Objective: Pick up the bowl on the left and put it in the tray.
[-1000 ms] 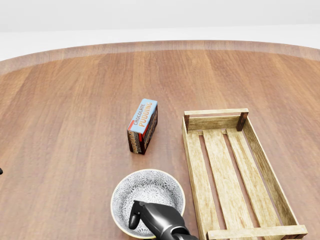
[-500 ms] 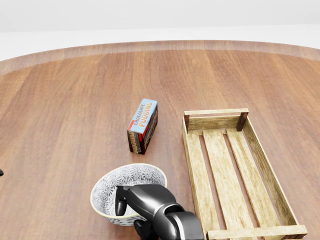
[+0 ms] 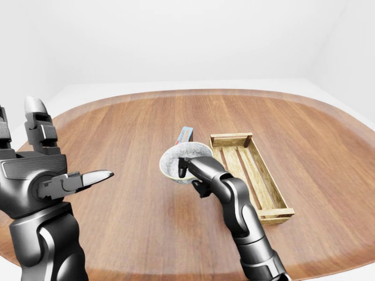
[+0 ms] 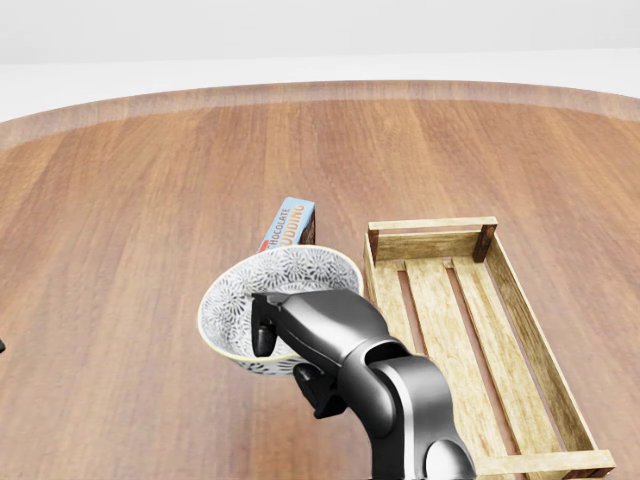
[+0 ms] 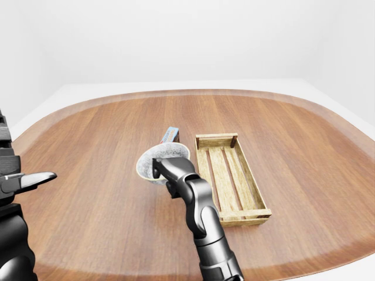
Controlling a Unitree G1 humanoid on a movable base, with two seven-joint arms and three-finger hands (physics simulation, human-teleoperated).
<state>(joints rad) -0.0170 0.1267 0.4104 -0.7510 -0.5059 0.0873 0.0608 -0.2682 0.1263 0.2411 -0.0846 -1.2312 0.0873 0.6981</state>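
Bowl: tilted, clear of bench, right hand clenched on its near rim. Tray: immediately right of bowl, long axis near-to-far. Left hand: released, well left.

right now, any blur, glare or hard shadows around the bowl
Head view: sharp and evenly lit, no glare on the bowl; the right hand covers its lower right side. Left-eye view: equally sharp, no clear cast shadow on the table below it.
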